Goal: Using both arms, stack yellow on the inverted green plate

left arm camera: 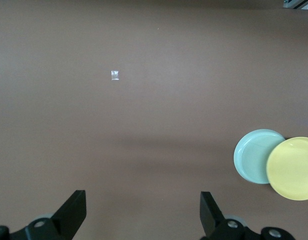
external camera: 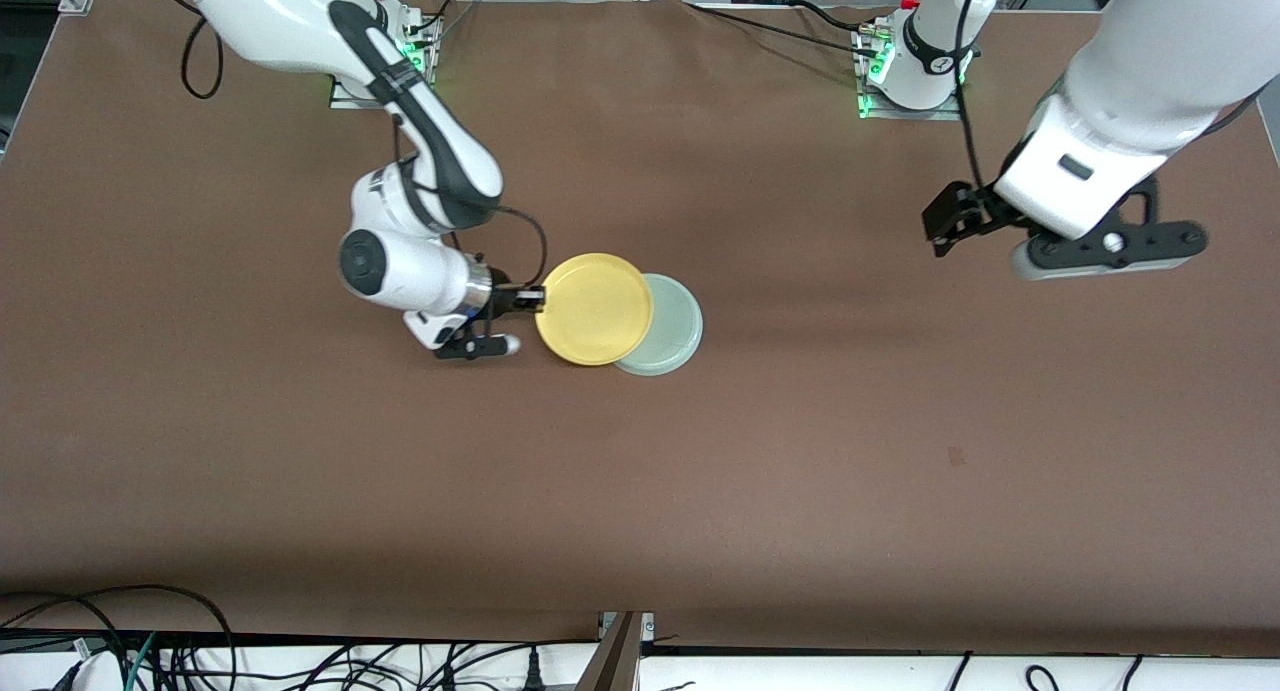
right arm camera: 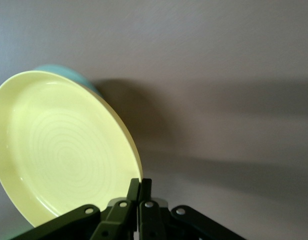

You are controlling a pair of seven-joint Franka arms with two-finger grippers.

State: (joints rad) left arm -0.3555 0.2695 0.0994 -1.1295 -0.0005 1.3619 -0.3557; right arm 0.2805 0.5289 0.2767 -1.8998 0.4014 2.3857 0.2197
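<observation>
brown surface [external camera: 300,471]. right tool [external camera: 535,296] pinches yellow [external camera: 594,309] rim, overlapping green plate [external camera: 672,326]. left tool [left arm camera: 143,212] wide open, empty, moving well apart. centre yellow, lower level.

Yellow plate [external camera: 594,309]: plain bright yellow, faint concentric rings on inner face in right wrist view. Green plate [external camera: 668,326]: pale mint green, glossy, plain. Tabletop [external camera: 800,451]: uniform brown, one small pale fleck [left arm camera: 115,75] in left wrist view. Arms: white shells, black joint bands, silver wrists. Right claw [external camera: 532,296]: black. Left claw [external camera: 940,221]: black. Arm bases [external camera: 905,71]: green lights, red caps. Cables [external camera: 200,651] along tabletop edge: black.
</observation>
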